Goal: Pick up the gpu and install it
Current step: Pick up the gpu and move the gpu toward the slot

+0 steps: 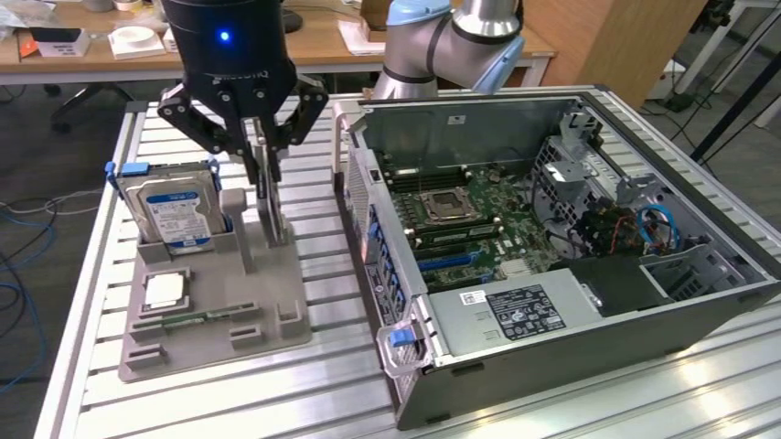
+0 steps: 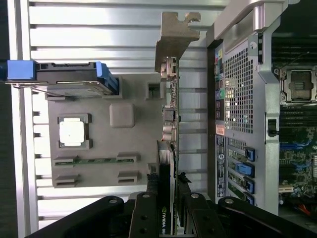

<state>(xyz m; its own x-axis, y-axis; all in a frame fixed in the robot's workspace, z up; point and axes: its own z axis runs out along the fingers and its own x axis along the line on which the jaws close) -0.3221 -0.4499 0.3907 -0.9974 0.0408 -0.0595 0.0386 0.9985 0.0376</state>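
The gpu (image 1: 271, 206) stands on edge, a thin dark card reaching straight down from my gripper (image 1: 262, 151) over the grey parts holder (image 1: 262, 302). In the wrist view the gpu (image 2: 168, 124) appears edge-on with its metal bracket (image 2: 174, 37) at the far end. My gripper (image 2: 167, 208) is opening around it, one black finger beside each face. The card's lower end is close to the holder; I cannot tell if it still sits in its slot. The open computer case (image 1: 683, 302) lies to the exterior view's right, motherboard (image 1: 476, 210) exposed.
The holder (image 2: 99, 129) also carries a silver hard drive (image 1: 177, 210) in blue rails, a CPU (image 1: 165, 291) and a narrow green memory stick (image 1: 201, 317). The case's rear panel (image 2: 242, 99) lies right beside the card. Slatted aluminium table (image 1: 317, 384) underneath; desks behind.
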